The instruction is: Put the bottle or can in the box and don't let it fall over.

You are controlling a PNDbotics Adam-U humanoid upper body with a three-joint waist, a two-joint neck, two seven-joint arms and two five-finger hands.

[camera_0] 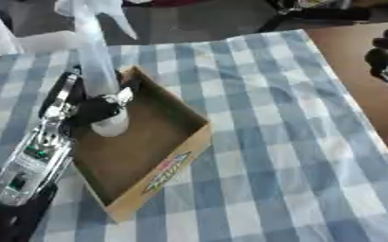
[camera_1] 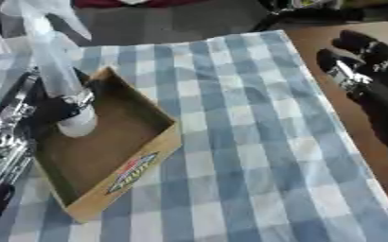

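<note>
A tall pale spray bottle (camera_0: 98, 66) is held upright inside the shallow cardboard box (camera_0: 168, 168), near the box's far left corner; its base hangs above the box floor. My left hand (camera_0: 94, 109) comes in over the box's left wall with its black fingers curled round the bottle's lower part. My right hand (camera_1: 359, 71) hangs over the brown table at the right edge, away from the box, fingers straight and holding nothing.
The box lies askew on a blue and white checked cloth (camera_0: 280, 142). Bare brown tabletop (camera_0: 355, 52) shows to the right of the cloth. Dark floor and blurred objects lie beyond the far edge.
</note>
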